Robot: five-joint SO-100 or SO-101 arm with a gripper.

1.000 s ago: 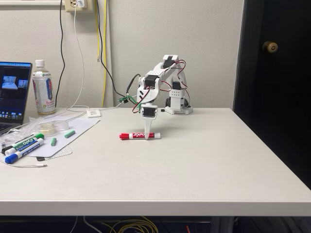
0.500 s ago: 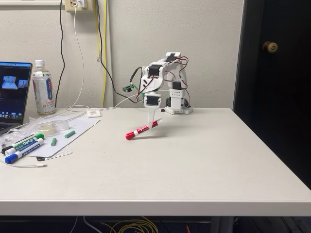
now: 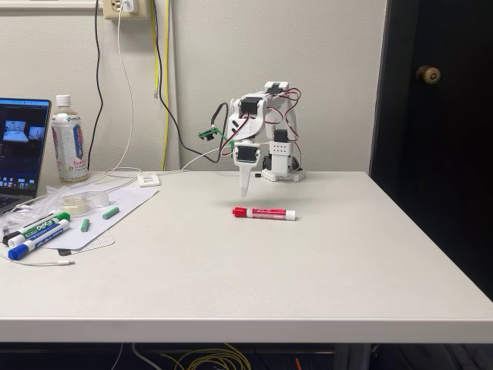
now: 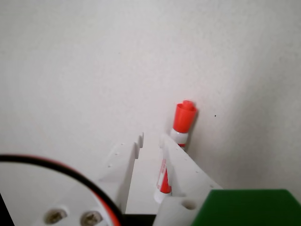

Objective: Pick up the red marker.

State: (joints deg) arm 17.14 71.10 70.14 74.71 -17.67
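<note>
While the white two-finger claw (image 3: 245, 194) hangs point-down just above the pale table (image 3: 308, 262) near the middle of the fixed view, the red marker (image 3: 263, 213), a short dry-erase pen with a red cap, white barrel and red label, lies flat on the table just below and slightly right of the claw's tip, not held by it. Its capped end points toward the left of the frame.

From the wrist view the two white fingers (image 4: 123, 165) reach up from the lower edge with a narrow gap between them and nothing inside it; the claw (image 4: 151, 139) is slightly apart. The red marker (image 4: 181, 123) lies beyond the right-hand finger, which hides part of its barrel, with the red cap toward the upper middle of the frame.

At the left edge of the fixed view lie a green-capped marker (image 3: 40, 227) and a blue-capped marker (image 3: 32, 243) on a white sheet, well apart from the red one. Behind them stand a clear plastic bottle with a white cap (image 3: 68, 142) and an open laptop (image 3: 19, 150). A dark door with a brass knob (image 3: 427, 75) fills the right side.
</note>
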